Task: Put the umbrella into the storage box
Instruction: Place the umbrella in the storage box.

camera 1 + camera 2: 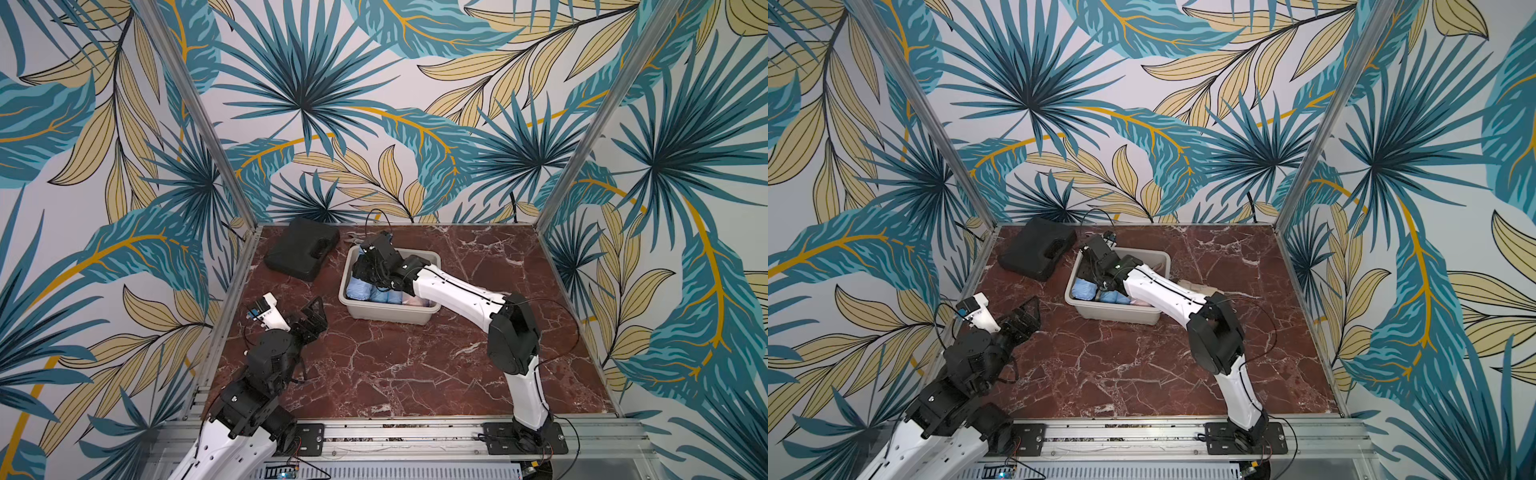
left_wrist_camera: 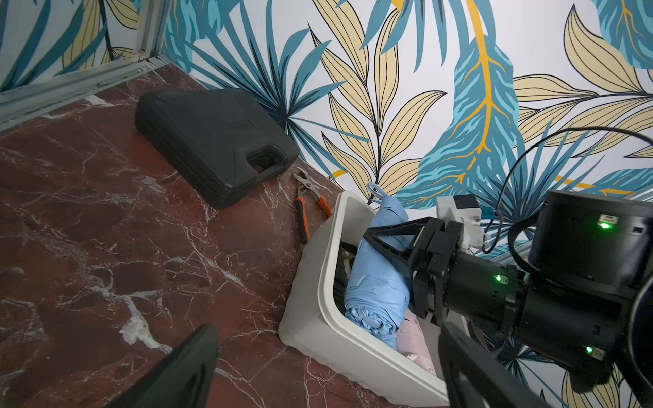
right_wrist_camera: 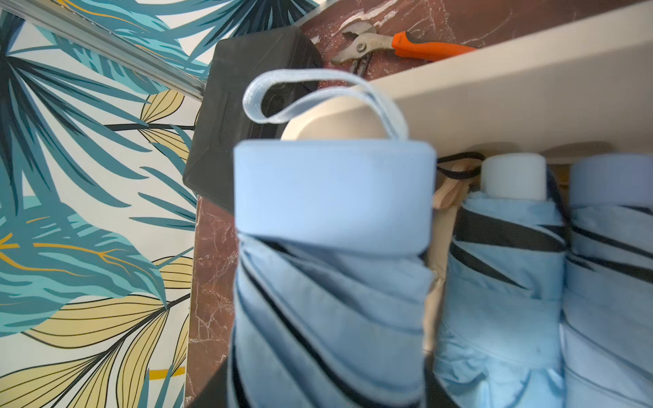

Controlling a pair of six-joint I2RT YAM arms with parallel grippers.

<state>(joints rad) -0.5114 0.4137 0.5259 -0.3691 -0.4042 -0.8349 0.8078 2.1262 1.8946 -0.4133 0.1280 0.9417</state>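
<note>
While the right claw (image 1: pixel 365 274) reaches down into the storage box (image 1: pixel 390 316), its jaws stand on either side of the light-blue umbrella (image 3: pixel 332 229); whether they press it I cannot tell. The umbrella lies in the box under that claw, strap end raised at the box corner, 2 other blue umbrellas (image 3: pixel 505 268) just beside it. The left claw (image 1: pixel 311 320) hangs wide open over the bench (image 1: pixel 415 374), well apart.

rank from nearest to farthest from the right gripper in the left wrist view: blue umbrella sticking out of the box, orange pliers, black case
1. light blue umbrella, between the right gripper's jaws, in the storage box
2. orange-handled pliers, on the table just outside the box
3. black case, beyond the pliers, by the back wall
</note>
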